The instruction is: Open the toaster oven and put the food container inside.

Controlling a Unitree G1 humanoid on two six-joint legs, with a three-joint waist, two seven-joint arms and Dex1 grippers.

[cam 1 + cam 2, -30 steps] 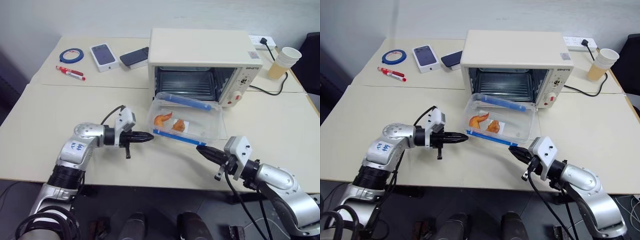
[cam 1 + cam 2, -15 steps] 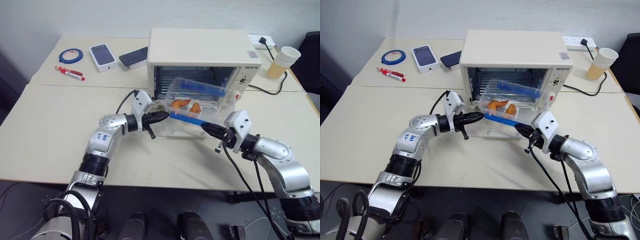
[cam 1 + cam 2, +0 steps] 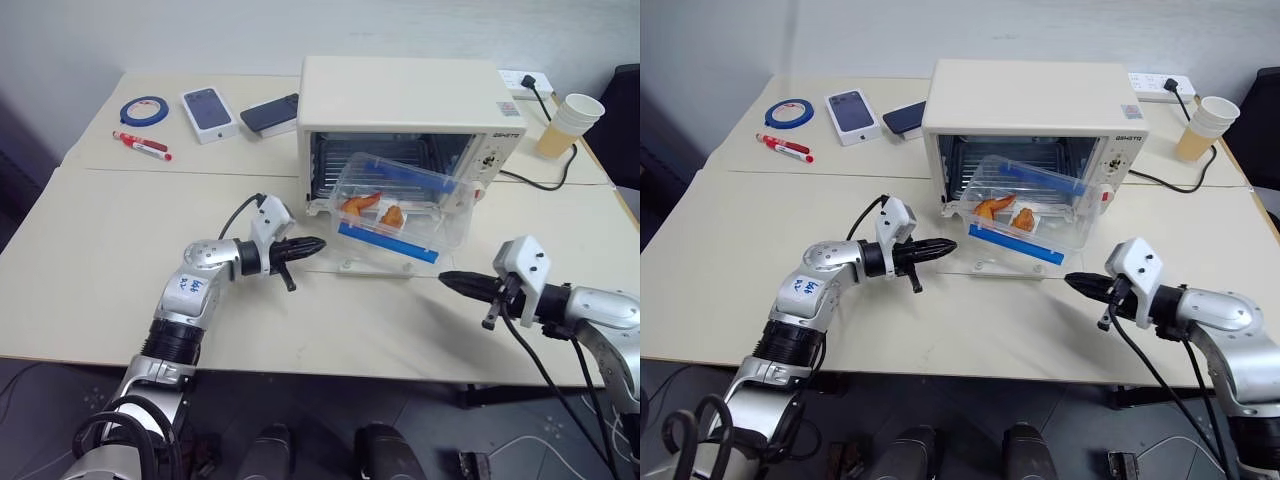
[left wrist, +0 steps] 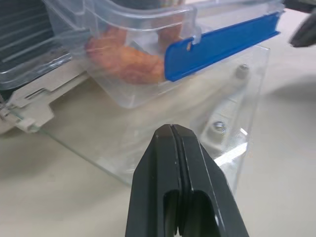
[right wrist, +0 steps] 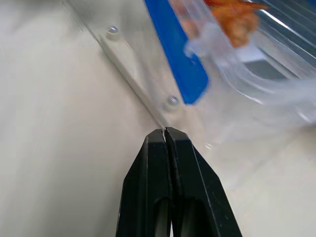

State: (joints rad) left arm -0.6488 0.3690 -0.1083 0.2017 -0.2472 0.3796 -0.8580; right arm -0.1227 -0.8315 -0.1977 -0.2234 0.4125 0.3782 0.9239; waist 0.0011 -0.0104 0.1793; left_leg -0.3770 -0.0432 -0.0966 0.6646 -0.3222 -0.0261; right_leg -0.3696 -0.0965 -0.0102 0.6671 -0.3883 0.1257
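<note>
The cream-white toaster oven (image 3: 400, 92) stands at the back of the table with its glass door (image 3: 372, 264) folded down flat. The clear food container (image 3: 397, 206), with blue clip strips and orange-brown food inside, sits at the oven's mouth, its far end in the opening and its near end over the door. My left gripper (image 3: 320, 243) is shut and empty, pointing at the container's left side from a short gap away. My right gripper (image 3: 446, 279) is shut and empty, off to the container's right, near the door's front corner. In the left wrist view, the blue clip (image 4: 217, 47) lies just beyond my shut fingers (image 4: 182, 197).
At the back left lie a blue tape roll (image 3: 142, 110), a red marker (image 3: 141, 146), a white phone box (image 3: 208, 113) and a dark phone (image 3: 268, 113). Stacked paper cups (image 3: 570, 124), a power strip (image 3: 525, 80) and a black cable (image 3: 535, 182) are at the back right.
The container went from the front of the door up into the oven's mouth between both grippers. Since then the right gripper has pulled away to the right and the left one back.
</note>
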